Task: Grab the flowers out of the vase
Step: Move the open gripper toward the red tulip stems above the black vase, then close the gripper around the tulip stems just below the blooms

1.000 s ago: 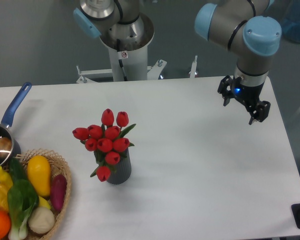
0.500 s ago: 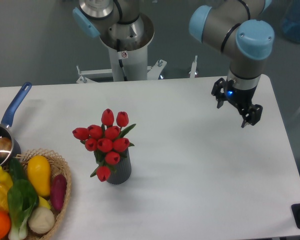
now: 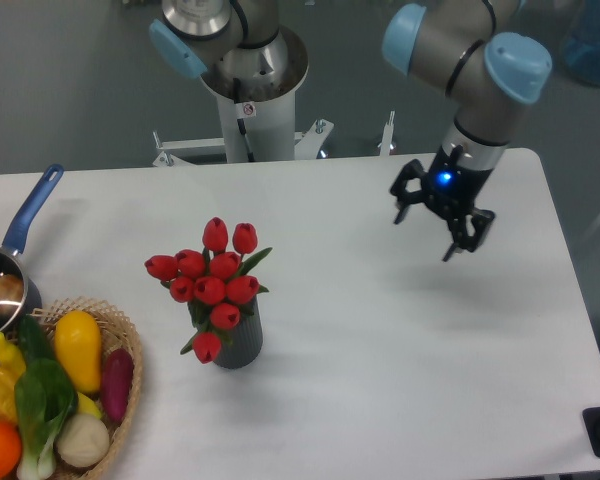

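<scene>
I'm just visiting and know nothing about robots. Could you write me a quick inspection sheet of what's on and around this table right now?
Surface: white table, bare over its right half.
Job's things: red tulip flowers standing in a dark grey vase, left of centre, untouched.
Clutter: wicker basket of toy vegetables at the front left corner; blue-handled pot at the left edge, something pale inside.
Grippers: gripper open, empty, in the air over the table's right side, far from the flowers.
Cables: a dark one by the robot base behind the table.
Surroundings: robot base column behind the table; grey floor beyond.
</scene>
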